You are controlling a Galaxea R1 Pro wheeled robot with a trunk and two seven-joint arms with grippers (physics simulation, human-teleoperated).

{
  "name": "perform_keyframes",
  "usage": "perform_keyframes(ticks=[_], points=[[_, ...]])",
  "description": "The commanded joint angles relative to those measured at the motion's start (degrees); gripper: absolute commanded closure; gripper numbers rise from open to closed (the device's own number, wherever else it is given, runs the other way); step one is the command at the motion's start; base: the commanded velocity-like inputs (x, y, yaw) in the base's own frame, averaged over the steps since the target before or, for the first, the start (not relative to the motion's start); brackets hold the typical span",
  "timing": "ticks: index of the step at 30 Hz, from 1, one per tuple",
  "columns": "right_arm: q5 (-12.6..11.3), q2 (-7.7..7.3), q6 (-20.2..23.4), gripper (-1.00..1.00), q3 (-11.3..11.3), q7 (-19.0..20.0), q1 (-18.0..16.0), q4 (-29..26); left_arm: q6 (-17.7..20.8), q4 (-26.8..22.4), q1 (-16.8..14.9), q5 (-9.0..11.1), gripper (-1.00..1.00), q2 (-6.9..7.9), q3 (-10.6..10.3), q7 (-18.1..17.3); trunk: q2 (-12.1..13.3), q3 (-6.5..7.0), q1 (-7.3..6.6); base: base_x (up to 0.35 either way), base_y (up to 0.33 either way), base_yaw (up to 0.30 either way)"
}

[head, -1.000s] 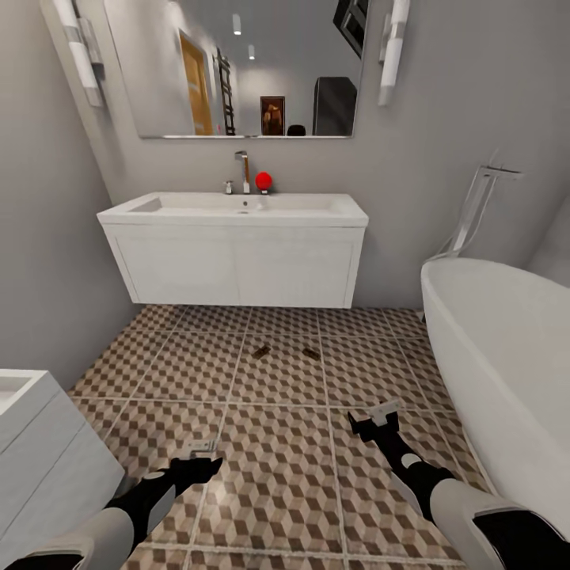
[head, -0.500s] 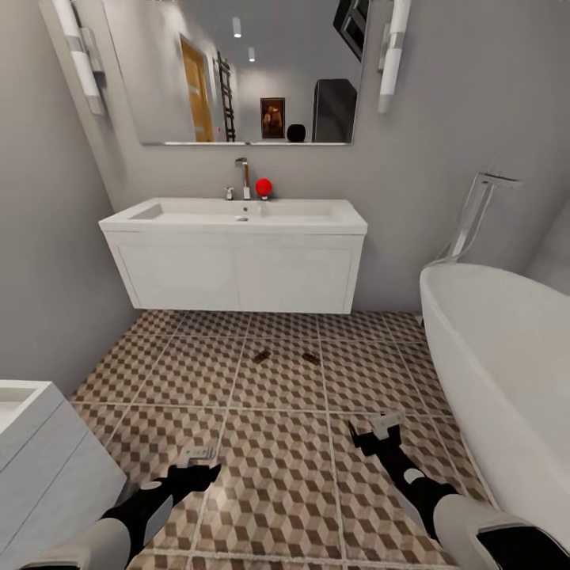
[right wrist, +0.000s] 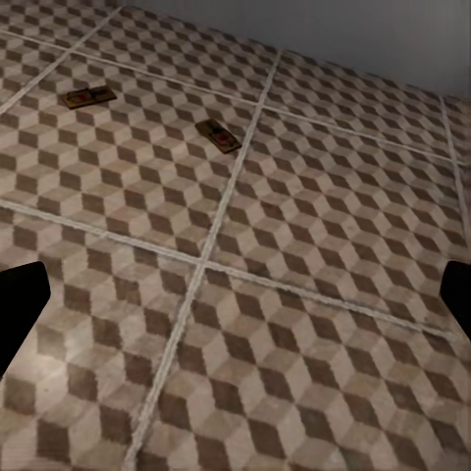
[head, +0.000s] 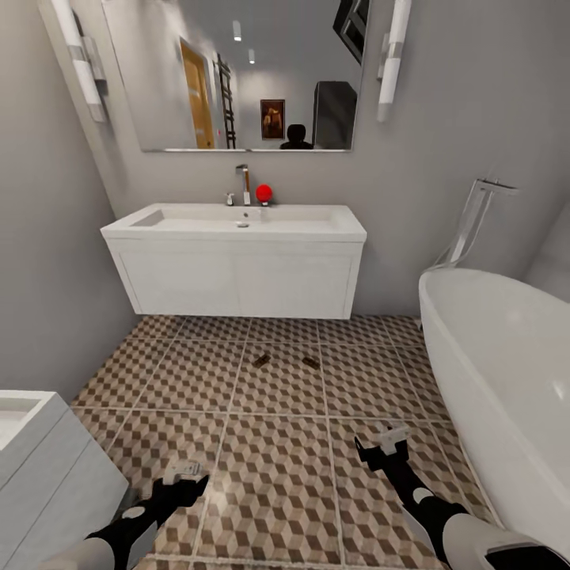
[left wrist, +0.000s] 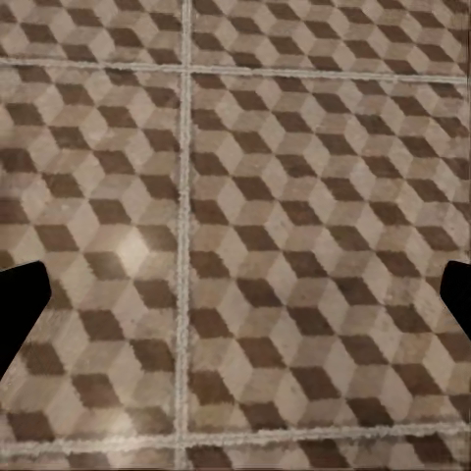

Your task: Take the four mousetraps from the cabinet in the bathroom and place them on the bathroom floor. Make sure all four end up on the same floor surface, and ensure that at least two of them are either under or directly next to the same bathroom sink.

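From the head camera I have the white wall-hung sink (head: 234, 237) straight ahead, its chrome tap (head: 243, 184) at the back with a small red object (head: 264, 192) just beside it, and a mirror (head: 237, 71) above. On the bathroom floor (head: 277, 491) in front of the sink lie two mousetraps: the left mousetrap (head: 260, 361) and the right mousetrap (head: 311, 362), near each other but apart, both flat on the cube-pattern tiles, just out from under the basin's front edge. The right wrist camera picks them up too, the left mousetrap (right wrist: 87, 97) and the right mousetrap (right wrist: 218, 135) lying on the same large tile, on the same side of a grout line.

My left claw (head: 184, 470) hangs low over the tiles at the lower left, and my right claw (head: 385, 438) hangs over the floor at the lower right, well short of the traps. Both stand wide open with nothing between the fingers; in each wrist picture the dark fingertips sit at opposite edges with bare tile (left wrist: 245, 235) between them.

The white bathtub (head: 507, 372) runs along my right, with its tall tap (head: 475, 214) at the wall. A white unit (head: 39, 467) shows at the lower left, possibly the toilet, though I can't say from this angle.
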Motion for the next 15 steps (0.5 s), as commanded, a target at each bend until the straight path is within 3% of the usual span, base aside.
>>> perform_keyframes(ticks=[1, 5, 10, 15], points=[[0.31, -0.04, -0.3, -1.0, -0.05, 0.0, 0.02, 0.04, -3.68, 1.41, 0.02, 0.18, -1.0, 0.14, 0.06, -0.24, 0.4, 0.14, -0.23, 0.0, 0.0, 0.0], [0.27, -0.09, -0.66, -1.0, -0.05, -0.01, 0.17, 0.04, -17.95, 5.94, 0.19, 0.28, -1.0, 0.52, 0.06, 0.06, 2.0, 0.86, -1.11, 0.0, 0.0, 0.0], [0.23, -0.04, -0.8, -1.0, -0.03, -0.02, 0.34, 0.04, -23.32, 7.45, 0.25, 0.32, -1.0, 1.06, 0.06, 0.16, 4.01, 1.75, -2.21, 0.0, 0.0, 0.0], [0.18, -0.03, -0.89, -1.0, -0.04, -0.01, 0.49, 0.04, -24.7, 7.87, 0.64, 0.33, -1.0, 1.17, 0.06, 0.15, 6.01, 2.65, -3.31, 0.0, 0.0, 0.0]])
